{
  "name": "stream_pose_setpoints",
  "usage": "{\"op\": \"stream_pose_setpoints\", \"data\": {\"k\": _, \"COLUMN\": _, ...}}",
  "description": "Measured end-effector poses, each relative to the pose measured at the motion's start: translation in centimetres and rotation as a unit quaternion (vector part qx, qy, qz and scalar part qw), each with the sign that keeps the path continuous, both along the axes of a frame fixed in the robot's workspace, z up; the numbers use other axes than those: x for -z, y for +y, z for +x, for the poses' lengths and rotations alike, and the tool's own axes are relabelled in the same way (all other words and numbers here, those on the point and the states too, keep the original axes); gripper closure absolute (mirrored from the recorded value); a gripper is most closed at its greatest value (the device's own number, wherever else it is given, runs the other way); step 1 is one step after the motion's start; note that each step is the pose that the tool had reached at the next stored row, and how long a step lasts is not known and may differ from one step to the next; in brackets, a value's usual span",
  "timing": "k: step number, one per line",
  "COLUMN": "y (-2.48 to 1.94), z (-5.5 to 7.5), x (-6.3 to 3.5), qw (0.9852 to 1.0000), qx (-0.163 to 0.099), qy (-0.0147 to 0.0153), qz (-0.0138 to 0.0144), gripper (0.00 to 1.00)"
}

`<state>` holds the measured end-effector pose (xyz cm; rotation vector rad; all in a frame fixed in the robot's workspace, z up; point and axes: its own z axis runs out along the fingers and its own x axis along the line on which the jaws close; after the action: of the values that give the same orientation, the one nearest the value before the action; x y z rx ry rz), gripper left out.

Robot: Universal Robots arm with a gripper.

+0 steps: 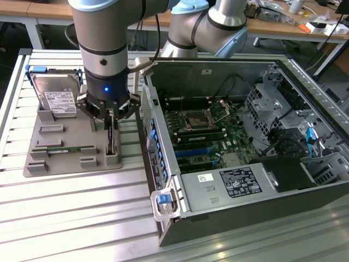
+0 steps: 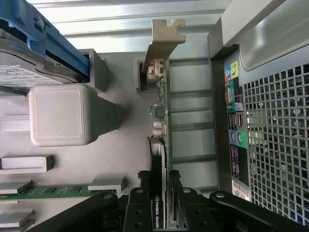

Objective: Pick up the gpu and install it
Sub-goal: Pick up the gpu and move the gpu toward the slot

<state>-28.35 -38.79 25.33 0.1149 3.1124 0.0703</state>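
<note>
- Gripper (image 2: 158,189) sits low over the gpu (image 2: 162,118). The fingers (image 2: 144,197) are clamped on the card's two flat faces, one on each side, around mid-length.
- The gpu stands on its long edge in the slotted posts of a gray fixture tray (image 1: 65,166). Its silver bracket (image 2: 162,44) is at one end, and its lower edge looks seated in the holder.
- Handling, as I judge it: light, stiff and thin, with smooth faces that could slip if the grip is off-centre. The small parts along the exposed board edge are fragile. The flat faces around mid-length look like the safest hold, clear of the contact edge and the bracket. A tilted pull out of the posts risks binding.
- A green memory stick (image 1: 60,148) stands on edge in its own tray slot, near the gpu but apart from it.
- A hard drive (image 1: 56,101) with a white label leans in its cradle at the tray's far corner.
- The tray rests on a slatted metal surface (image 1: 82,218).
- Toward the exterior view's right, just beside the tray, lies an open computer case (image 1: 218,221). The motherboard (image 1: 204,131) is exposed, with blue expansion slots (image 1: 197,150) near its lower part.
</note>
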Motion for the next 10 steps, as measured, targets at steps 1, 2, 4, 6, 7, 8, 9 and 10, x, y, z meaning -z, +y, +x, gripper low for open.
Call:
{"op": "stream_pose_setpoints", "data": {"k": 1, "y": 0.00, "z": 0.0, "x": -0.17, "qw": 1.0000, "qx": 0.000, "qy": 0.0000, "qz": 0.0000, "gripper": 0.74}}
{"op": "stream_pose_setpoints", "data": {"k": 2, "y": 0.00, "z": 0.0, "x": -0.40, "qw": 1.0000, "qx": 0.000, "qy": 0.0000, "qz": 0.0000, "gripper": 0.74}}
{"op": "stream_pose_setpoints", "data": {"k": 4, "y": 0.00, "z": 0.0, "x": -0.91, "qw": 1.0000, "qx": 0.000, "qy": 0.0000, "qz": 0.0000, "gripper": 0.74}}
{"op": "stream_pose_setpoints", "data": {"k": 6, "y": 0.00, "z": 0.0, "x": -1.35, "qw": 1.0000, "qx": 0.000, "qy": 0.0000, "qz": 0.0000, "gripper": 0.74}}
{"op": "stream_pose_setpoints", "data": {"k": 7, "y": 0.00, "z": 0.0, "x": -1.57, "qw": 1.0000, "qx": 0.000, "qy": 0.0000, "qz": 0.0000, "gripper": 0.74}}
{"op": "stream_pose_setpoints", "data": {"k": 8, "y": 0.00, "z": 0.0, "x": -1.79, "qw": 1.0000, "qx": 0.000, "qy": 0.0000, "qz": 0.0000, "gripper": 0.74}}
{"op": "stream_pose_setpoints", "data": {"k": 9, "y": 0.00, "z": 0.0, "x": -2.01, "qw": 1.0000, "qx": 0.000, "qy": 0.0000, "qz": 0.0000, "gripper": 0.74}}
{"op": "stream_pose_setpoints", "data": {"k": 10, "y": 0.00, "z": 0.0, "x": -2.35, "qw": 1.0000, "qx": 0.000, "qy": 0.0000, "qz": 0.0000, "gripper": 0.74}}
